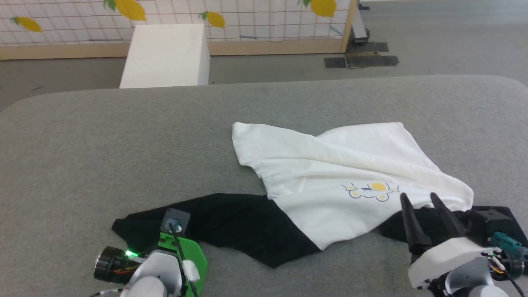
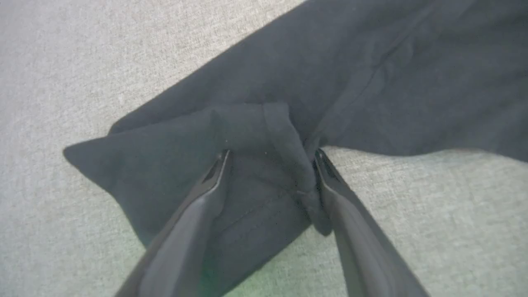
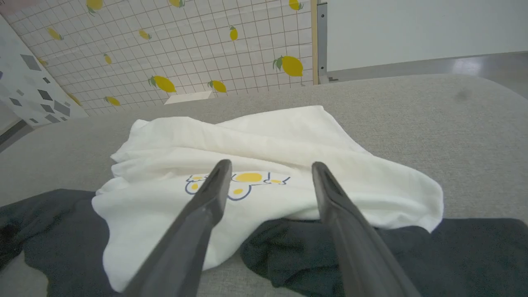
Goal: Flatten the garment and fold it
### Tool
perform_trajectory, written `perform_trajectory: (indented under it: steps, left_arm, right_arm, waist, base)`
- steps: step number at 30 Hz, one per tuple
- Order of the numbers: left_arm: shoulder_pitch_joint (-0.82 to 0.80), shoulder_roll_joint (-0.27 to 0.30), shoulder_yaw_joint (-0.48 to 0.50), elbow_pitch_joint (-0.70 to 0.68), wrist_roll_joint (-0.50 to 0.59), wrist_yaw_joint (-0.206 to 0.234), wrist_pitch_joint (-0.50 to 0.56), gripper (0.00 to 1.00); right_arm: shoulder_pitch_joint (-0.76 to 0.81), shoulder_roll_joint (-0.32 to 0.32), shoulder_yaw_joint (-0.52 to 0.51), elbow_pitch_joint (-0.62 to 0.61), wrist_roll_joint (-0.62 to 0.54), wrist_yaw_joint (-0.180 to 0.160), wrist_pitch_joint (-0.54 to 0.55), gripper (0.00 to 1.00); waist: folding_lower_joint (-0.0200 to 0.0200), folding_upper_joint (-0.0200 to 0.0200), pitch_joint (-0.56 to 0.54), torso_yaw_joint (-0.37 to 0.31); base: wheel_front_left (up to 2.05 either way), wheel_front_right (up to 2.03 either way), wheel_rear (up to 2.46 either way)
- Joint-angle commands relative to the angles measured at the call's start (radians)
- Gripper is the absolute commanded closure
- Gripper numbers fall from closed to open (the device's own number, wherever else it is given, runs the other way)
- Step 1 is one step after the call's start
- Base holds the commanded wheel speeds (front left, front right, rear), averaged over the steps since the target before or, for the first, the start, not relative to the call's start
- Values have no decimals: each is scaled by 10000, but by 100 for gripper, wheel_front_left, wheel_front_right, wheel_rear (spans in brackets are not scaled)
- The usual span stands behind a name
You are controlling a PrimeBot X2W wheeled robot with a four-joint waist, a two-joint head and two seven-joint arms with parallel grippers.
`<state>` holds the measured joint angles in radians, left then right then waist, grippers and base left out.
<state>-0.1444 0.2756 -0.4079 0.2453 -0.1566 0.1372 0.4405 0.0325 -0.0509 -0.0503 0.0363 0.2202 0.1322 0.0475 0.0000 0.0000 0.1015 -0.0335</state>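
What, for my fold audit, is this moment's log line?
garment: rumpled, unfolded, on grey table | left gripper: open, astride black sleeve end | right gripper: open, holding nothing

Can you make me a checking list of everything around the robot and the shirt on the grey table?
Surface: grey fabric-covered table, rounded corners.
Job's things: garment crumpled, white body rumpled, black sleeves out to both sides; not yet flat.
Clutter: nothing seen.
Grippers: left gripper open, jaws either side of a fold in a black sleeve; right gripper open above the other black part, holding nothing.
Cables: black wire on the left wrist; coloured wires on the right wrist.
Surroundings: white block, lemon-patterned wall, dark mats on the floor.
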Motion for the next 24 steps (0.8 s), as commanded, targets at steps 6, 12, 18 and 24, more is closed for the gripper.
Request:
perform_trajectory:
  steps: [6,12,18,24]
  left_arm:
    - [-432,530,432,382,-316,-114,427,100]
    - [-1302,1448,1663,27,-574,255,19,100]
    - [-2202,2384,2924,382,-938,659,159,100]
    - [-2659,2391,3698,1120,-1405,1008,-536,0]
  right_arm:
    - [-312,6,352,-18,248,-15,-170,0]
    - [-479,6,433,8,336,-15,-298,0]
    - [-832,6,633,37,488,-15,-433,0]
    - [-1133,6,733,250,513,-15,-531,0]
  waist:
    - [0,0,600,-774]
    - [0,0,1068,-1057]
    - [0,0,1717,-1318]
    - [0,0,2101,-1421]
  base:
    - [0,0,0]
    - [0,0,0]
    - [0,0,0]
    - [0,0,0]
